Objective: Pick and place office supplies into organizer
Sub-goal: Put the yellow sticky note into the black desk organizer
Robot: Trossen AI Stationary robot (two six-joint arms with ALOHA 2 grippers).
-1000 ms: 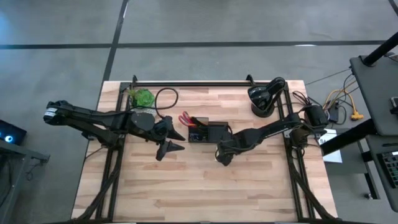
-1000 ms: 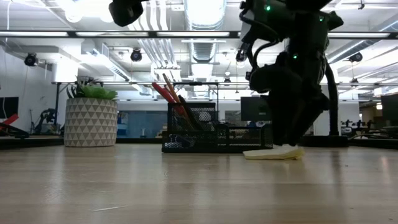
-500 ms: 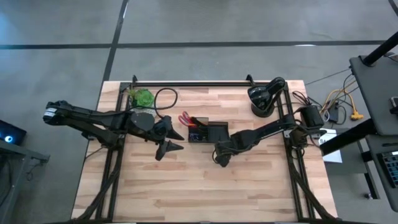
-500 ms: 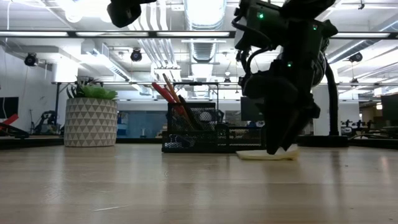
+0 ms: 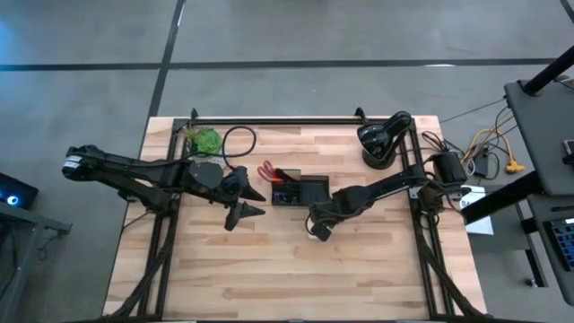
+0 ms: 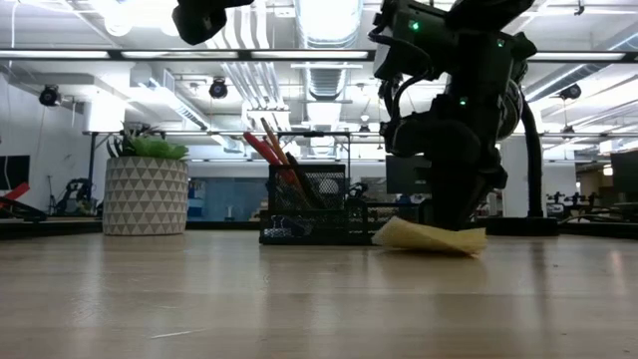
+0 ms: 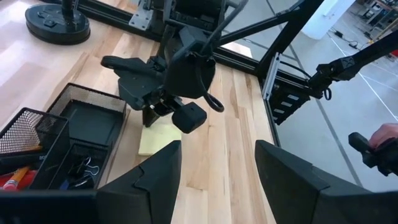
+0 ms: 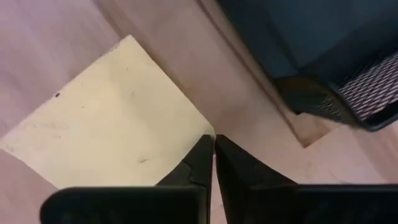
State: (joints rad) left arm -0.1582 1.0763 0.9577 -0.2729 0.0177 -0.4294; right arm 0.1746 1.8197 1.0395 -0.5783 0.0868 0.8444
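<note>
The yellow sticky-note pad (image 6: 429,237) lies on the table just in front of the dark mesh organizer (image 5: 300,191). My right gripper (image 8: 212,149) stands over the pad, shut at one of its corners. Red-handled scissors (image 6: 261,148) and an orange pencil (image 6: 271,135) stand upright in the organizer's tall cup, and dark clips (image 7: 86,167) lie in a low compartment. My left gripper (image 5: 260,205) hovers open to the left of the organizer, touching nothing. My right gripper pinches the pad by one corner (image 8: 202,132), the one nearest the organizer, between its two shut fingertips. The fingers come from above, pointing down. The pad sits tilted: one edge (image 6: 387,233) is raised off the wood and the opposite edge (image 6: 477,249) rests on the table.
A green plant in a patterned pot (image 6: 146,184) stands at the far left. The round black lamp base (image 5: 377,144) is at the far right, with a cable loop (image 5: 240,139) beside the plant. Bare wood stretches toward the near edge (image 5: 287,287).
My right gripper has come down onto the pad and shut on its corner, shifting slightly toward the table's left. The pad, flat on the table before, is now tipped, with one edge raised and the other still on the wood.
</note>
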